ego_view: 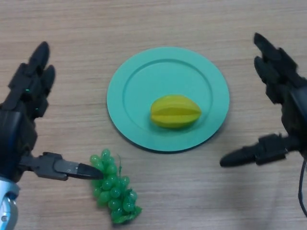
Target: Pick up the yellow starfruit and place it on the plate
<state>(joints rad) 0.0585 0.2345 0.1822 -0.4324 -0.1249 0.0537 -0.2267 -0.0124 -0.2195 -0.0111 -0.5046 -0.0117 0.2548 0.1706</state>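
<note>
Showing one starfruit (175,111) lying on one plate (125,91), one grape bunch (114,188) nearby; resting between left hand (21,120) and right hand (283,103), both spread open, touching neither.

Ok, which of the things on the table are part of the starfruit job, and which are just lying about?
Part of the job:
- yellow starfruit, already lying on the plate
- green plate
- left robot hand and right robot hand, both open and holding nothing

Just lying about:
- bunch of green grapes, off the plate, by the left thumb
- wooden table
</note>
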